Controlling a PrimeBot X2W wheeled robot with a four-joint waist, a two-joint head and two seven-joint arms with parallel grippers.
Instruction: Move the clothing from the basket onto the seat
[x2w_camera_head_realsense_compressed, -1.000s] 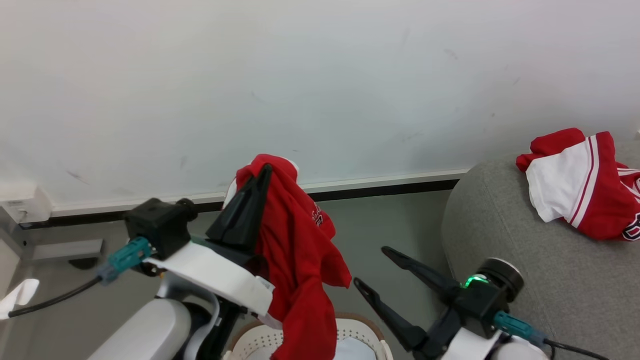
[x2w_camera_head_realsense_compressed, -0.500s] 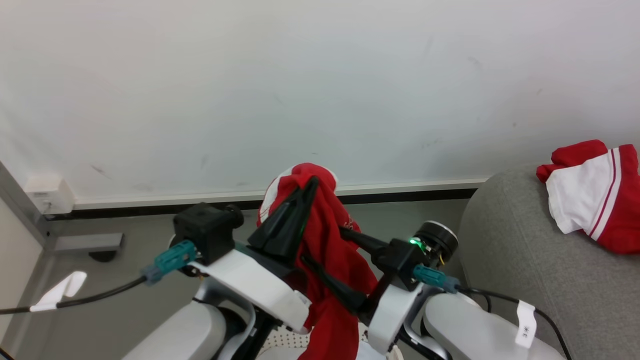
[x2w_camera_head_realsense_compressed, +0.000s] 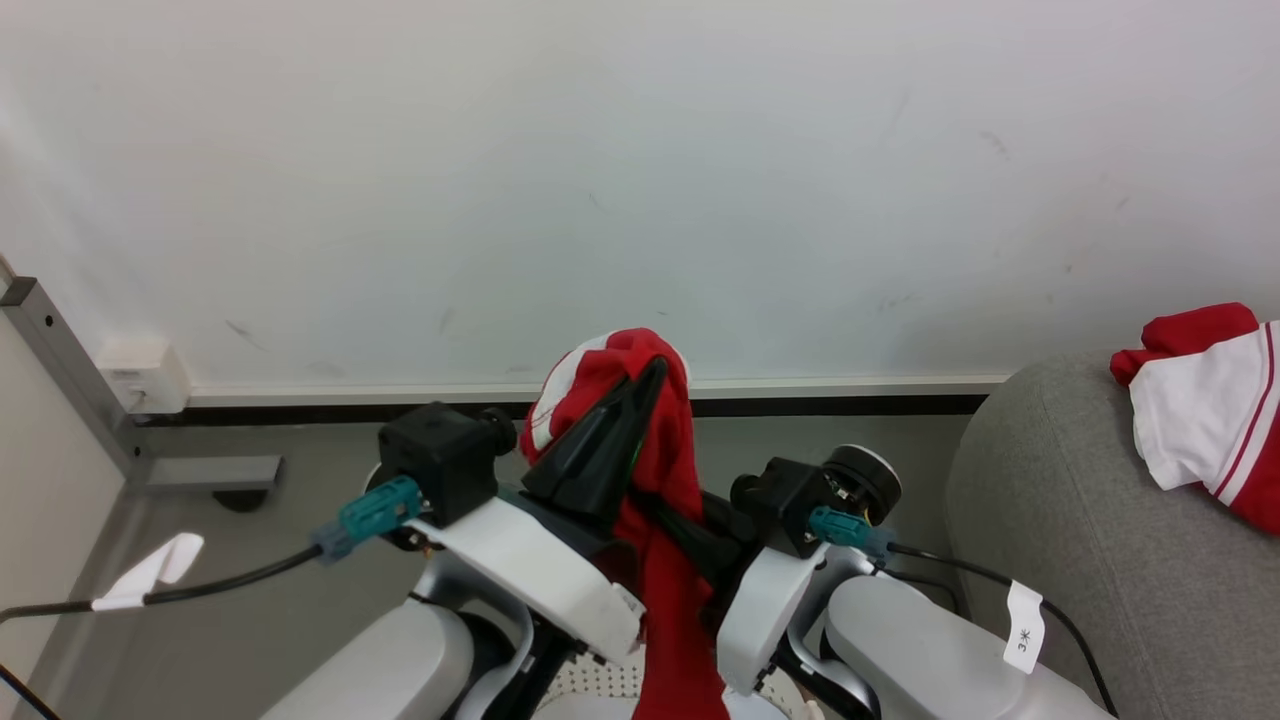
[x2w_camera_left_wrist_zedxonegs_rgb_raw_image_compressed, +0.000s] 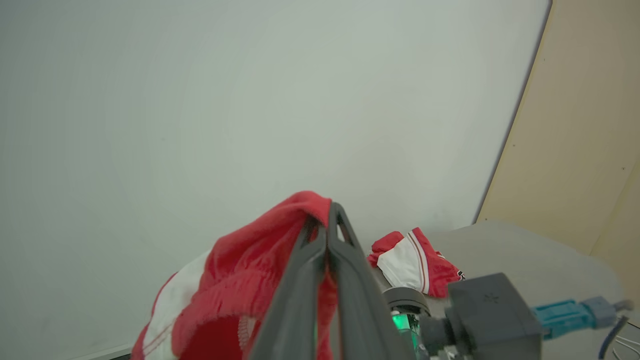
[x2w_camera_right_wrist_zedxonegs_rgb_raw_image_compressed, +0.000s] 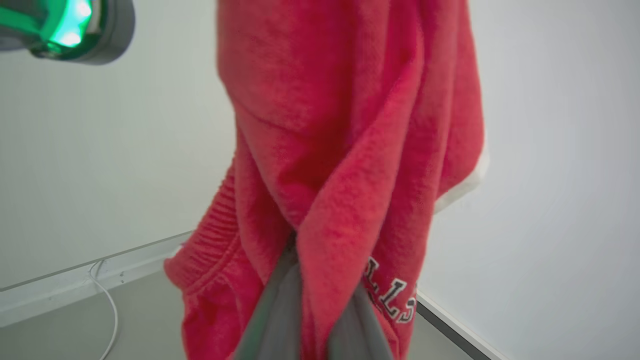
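Clothing (x2w_camera_head_realsense_compressed: 662, 575) hangs above the basket (x2w_camera_head_realsense_compressed: 600, 688), pinched by the left gripper (x2w_camera_left_wrist_zedxonegs_rgb_raw_image_compressed: 325, 215) on top and the right gripper (x2w_camera_right_wrist_zedxonegs_rgb_raw_image_compressed: 315, 280) lower; next, carry it to the seat (x2w_camera_head_realsense_compressed: 1050, 520).

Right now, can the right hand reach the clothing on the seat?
Probably not: the right hand looks shut on the hanging garment the left hand holds; the seat clothing lies farther right.

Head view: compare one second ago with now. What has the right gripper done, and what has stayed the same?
The right gripper swung left from open air to the hanging red garment and shut its fingers on it, below the left gripper, which still pinches the garment's top. The other garment stays on the seat; its shift is camera motion.
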